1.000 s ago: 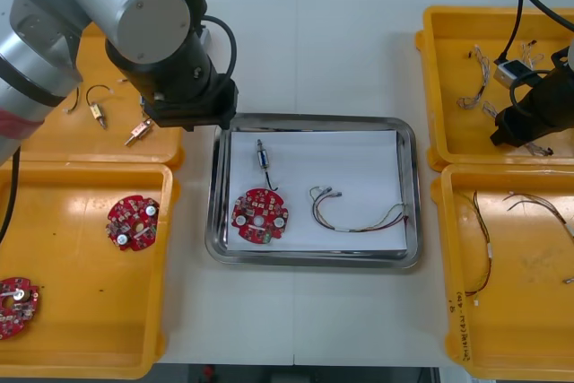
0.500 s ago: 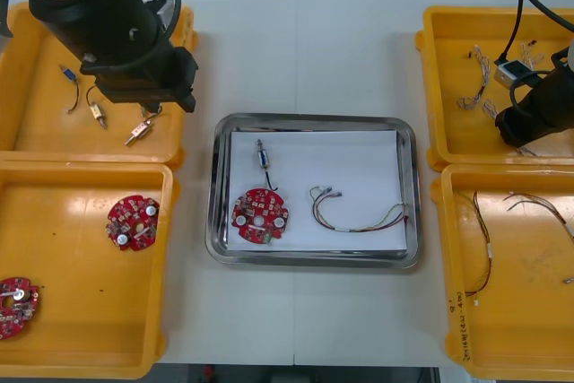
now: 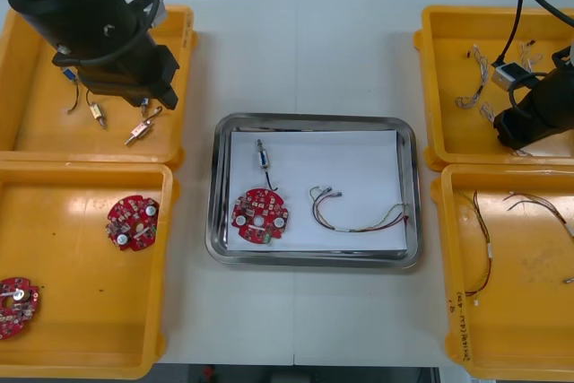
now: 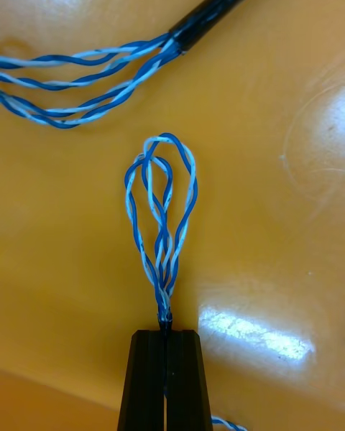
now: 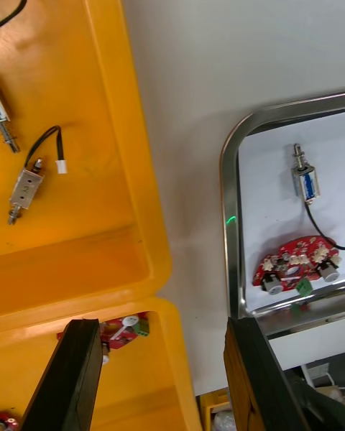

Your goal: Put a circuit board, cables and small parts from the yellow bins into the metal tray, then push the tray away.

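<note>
Light surface [image 3: 296, 51] carries the metal tray [image 3: 314, 259], holding a circuit board [image 3: 259, 215], small metal part [image 3: 262, 155] and coloured cable [image 3: 354, 228]. The right end effector [image 4: 165, 334] is clenched on a blue-and-white cable [image 4: 162, 208] in a yellow bin [image 4: 273, 79]. The left end effector [image 5: 159, 325] hangs released. Pushing remains, I'd judge.

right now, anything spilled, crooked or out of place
Nothing stands out. The board, small metal part and cable lie inside the tray; right jaws pinch a blue and white cable in a bin; left jaws open above the far left bin.
</note>
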Controlling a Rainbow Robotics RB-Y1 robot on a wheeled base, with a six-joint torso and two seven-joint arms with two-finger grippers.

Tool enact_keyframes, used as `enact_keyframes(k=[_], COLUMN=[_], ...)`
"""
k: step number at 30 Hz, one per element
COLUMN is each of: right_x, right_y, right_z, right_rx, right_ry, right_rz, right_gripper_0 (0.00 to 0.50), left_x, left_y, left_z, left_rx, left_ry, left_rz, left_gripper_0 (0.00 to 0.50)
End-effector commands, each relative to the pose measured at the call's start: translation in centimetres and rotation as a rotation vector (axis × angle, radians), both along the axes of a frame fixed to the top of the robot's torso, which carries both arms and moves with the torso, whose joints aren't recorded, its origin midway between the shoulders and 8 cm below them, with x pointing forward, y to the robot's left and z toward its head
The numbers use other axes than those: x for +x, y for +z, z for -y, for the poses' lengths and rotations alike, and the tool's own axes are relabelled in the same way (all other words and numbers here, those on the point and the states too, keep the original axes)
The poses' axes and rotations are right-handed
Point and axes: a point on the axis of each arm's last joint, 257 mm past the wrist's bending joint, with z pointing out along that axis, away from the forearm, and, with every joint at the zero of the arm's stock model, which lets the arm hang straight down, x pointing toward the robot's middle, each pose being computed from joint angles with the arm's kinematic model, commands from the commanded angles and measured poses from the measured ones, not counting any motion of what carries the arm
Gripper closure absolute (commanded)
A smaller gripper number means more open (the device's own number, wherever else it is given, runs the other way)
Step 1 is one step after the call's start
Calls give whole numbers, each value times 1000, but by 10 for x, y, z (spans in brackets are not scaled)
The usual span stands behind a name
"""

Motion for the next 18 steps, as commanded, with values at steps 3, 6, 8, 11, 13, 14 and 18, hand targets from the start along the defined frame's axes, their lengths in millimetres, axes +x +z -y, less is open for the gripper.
enact_keyframes(k=[3,6,8,11,13,14,18], right_x=[13,11,9,7,5,4,2], right_y=[58,70,83,101,112,119,137], right_z=[11,13,14,18,17,17,14], right_rx=[-29,-44,-54,-64,-65,-67,-67], right_ry=[37,44,48,50,54,56,64], right_rz=[81,84,85,84,79,76,69], right_gripper_0=[500,500,500,500,500,500,500], left_x=[9,15,20,28,32,34,40], left_y=[13,11,9,5,4,2,-2], left_z=[-41,-48,-53,-60,-64,-66,-72], left_rx=[67,72,78,80,83,85,92], left_ry=[-121,-146,-166,-177,-192,-200,-225], left_rz=[39,44,55,65,72,72,83], left_gripper_0=[0,0,0,0,0,0,0])
